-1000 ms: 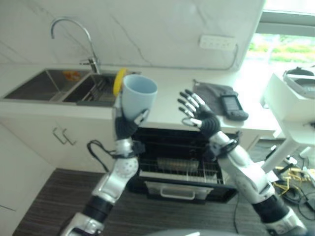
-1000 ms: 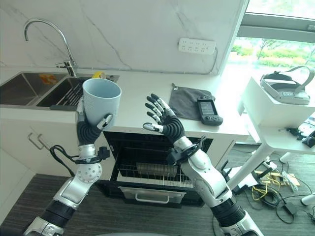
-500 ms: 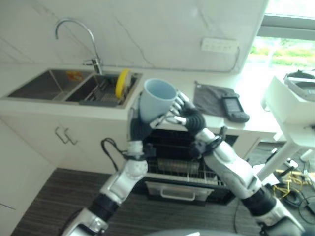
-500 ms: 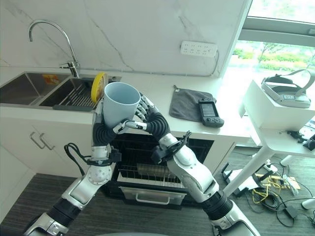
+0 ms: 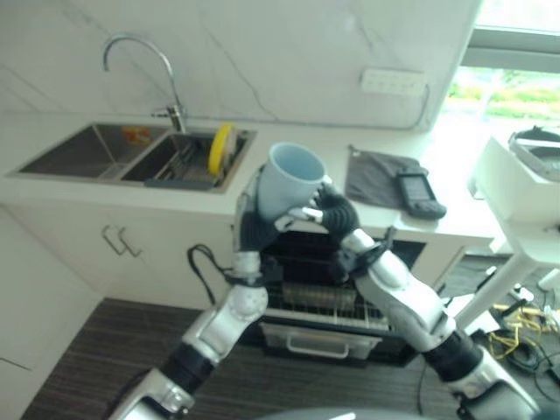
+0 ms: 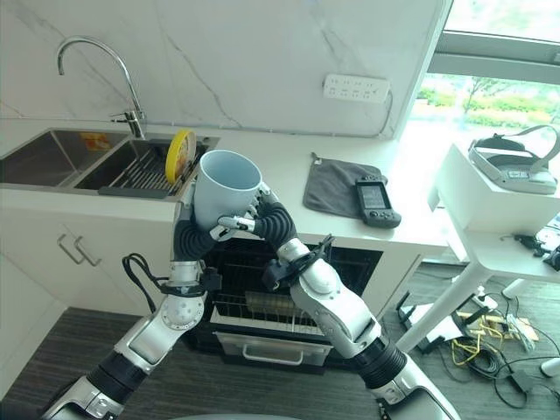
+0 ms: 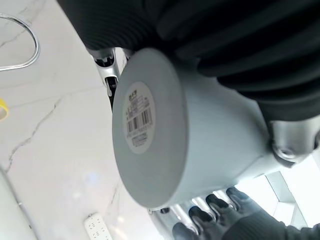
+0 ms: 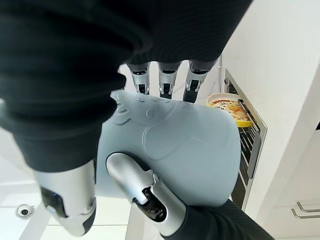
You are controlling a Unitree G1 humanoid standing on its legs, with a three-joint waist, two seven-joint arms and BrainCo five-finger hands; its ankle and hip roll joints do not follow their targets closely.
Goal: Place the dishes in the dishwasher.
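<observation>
Cup held up in the left hand, above the open dishwasher

Pale blue cup (image 6: pixel 226 187) is in the air in front of the tabletop (image 6: pixel 280 179) edge, mouth up and tipped a little toward the wall. Left hand (image 6: pixel 194 234) grips it from below and the sink side, fingers curled on the wall near the base; the left wrist view shows the flat underside with a barcode sticker. Right hand (image 6: pixel 262 219) meets the cup from the other side: right wrist view shows its fingers (image 8: pixel 160 80) reaching over the far wall and the thumb pressed on the near wall, but the hand is still open, not clasping the cup.

Directly below, the dishwasher (image 6: pixel 289 302) stands open, wire rack pulled forward, something long and low lying in it, too small to identify.

Sink (image 6: pixel 87 162) lies to the robot's left, tall curved tap (image 6: pixel 96 66) behind it. A yellow plate (image 6: pixel 179 150) stands on edge in the rack of the nearer basin.

On the tabletop to the right: a grey cloth (image 6: pixel 337 185), a dark handheld device (image 6: pixel 376 199) lying just beside it, partly on its edge. Wall socket strip (image 6: pixel 357 87) above. A white side table (image 6: pixel 499 201) further right carries a headset (image 6: pixel 516 162)
</observation>
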